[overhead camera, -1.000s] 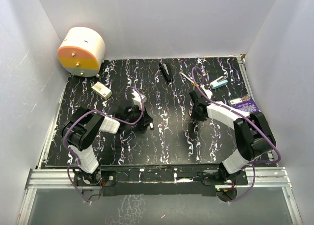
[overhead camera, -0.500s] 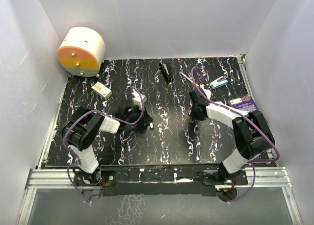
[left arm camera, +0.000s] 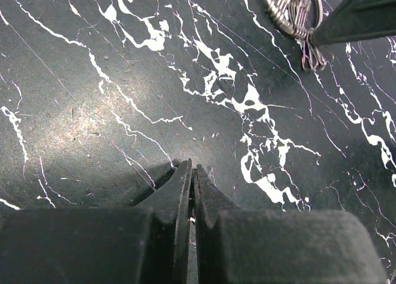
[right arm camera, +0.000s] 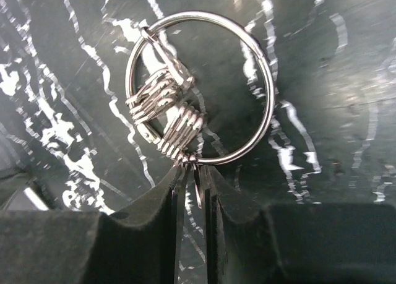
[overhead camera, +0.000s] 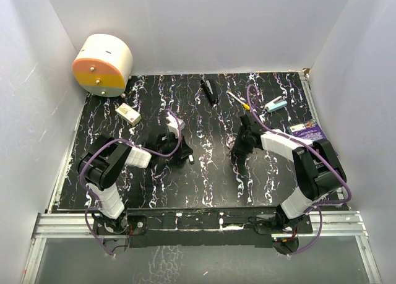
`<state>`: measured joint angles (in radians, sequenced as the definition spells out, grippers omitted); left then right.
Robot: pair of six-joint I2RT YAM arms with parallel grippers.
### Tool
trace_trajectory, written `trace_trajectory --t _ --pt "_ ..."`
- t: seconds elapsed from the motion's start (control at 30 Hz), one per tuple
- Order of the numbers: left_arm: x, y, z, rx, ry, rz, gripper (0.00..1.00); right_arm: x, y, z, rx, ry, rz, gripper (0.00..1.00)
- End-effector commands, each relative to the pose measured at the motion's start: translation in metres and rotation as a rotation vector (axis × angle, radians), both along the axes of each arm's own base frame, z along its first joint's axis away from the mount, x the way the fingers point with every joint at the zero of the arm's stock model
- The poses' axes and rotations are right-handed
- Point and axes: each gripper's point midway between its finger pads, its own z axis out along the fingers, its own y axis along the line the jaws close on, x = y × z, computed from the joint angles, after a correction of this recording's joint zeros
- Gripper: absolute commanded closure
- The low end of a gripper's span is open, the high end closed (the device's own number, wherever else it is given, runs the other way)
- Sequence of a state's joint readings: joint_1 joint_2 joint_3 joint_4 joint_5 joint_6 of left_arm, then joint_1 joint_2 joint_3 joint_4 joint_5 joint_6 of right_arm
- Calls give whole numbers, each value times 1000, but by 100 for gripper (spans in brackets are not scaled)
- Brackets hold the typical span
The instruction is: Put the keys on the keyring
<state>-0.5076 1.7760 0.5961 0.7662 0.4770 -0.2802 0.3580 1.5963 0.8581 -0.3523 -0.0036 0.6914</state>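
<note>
Black, white-veined tabletop (overhead camera: 204, 179) is carrying everything, with pale walls around it; near its middle we are pinching the keyring (right arm camera: 267, 104) by its near rim, the right gripper (right arm camera: 195, 172) closed to a narrow slit on the wire; a clump of small silvery loops (right arm camera: 162, 111) is sitting on the ring just beside that pinch; we are not making out separate keys. We are judging that this step needs a firm, steady grip, with the ring's clump side turned toward the left gripper (left arm camera: 192, 169), which is hanging fully closed and empty, low over the table near the ring. Nothing is crowding the ring; the black stick (overhead camera: 209, 91), yellow-handled tool (overhead camera: 236, 98), teal item (overhead camera: 276, 104), purple card (overhead camera: 307, 130), white box (overhead camera: 128, 114) and orange-and-cream drum (overhead camera: 102, 64) are lying well apart, toward the back and sides.
</note>
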Motion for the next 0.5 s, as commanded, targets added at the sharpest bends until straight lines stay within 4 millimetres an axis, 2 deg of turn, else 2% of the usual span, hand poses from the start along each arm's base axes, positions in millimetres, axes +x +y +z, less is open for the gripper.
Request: trace_trajectory --t 0.0,0.13,0.27,0.37,0.47 --pt "-7 7 -13 42 54 -5 100 7 47 36 293 -65 55 76" --pt "-5 9 -13 42 59 3 100 13 57 53 363 -100 58 74" --pt "-2 13 -12 39 62 14 100 20 49 76 303 -203 97 74" --pt "0 16 -15 43 71 21 100 24 47 95 218 -308 246 74" --pt "0 16 -17 44 78 21 100 24 46 102 88 -400 464 74"
